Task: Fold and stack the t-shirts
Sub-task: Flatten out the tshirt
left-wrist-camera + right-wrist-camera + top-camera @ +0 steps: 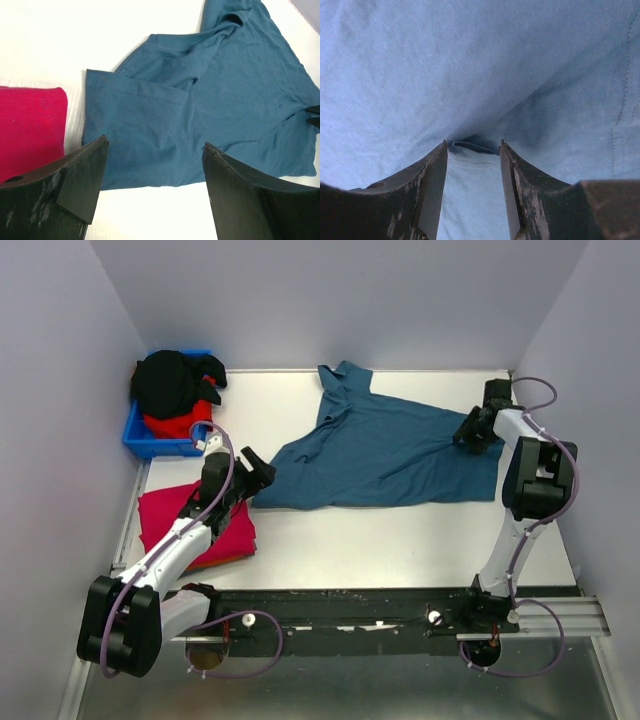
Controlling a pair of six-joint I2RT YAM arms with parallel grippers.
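Observation:
The large teal-blue t-shirt (380,455) lies spread and creased on the white table, collar at the far side. My right gripper (470,432) is at its right edge, its jaws closing on a fold of the cloth (470,60), and creases run towards it. My left gripper (258,472) is open and empty just above the shirt's left corner (135,130). A folded crimson-pink t-shirt (195,515) lies at the near left under my left arm; it also shows in the left wrist view (30,125). No orange shirt is clearly in view.
A small blue plastic bin (135,440) stands at the far left corner, holding a black shirt (170,380) over a red one (180,423). Grey walls close in on the left, back and right. The arms' black base rail (350,615) runs along the near edge.

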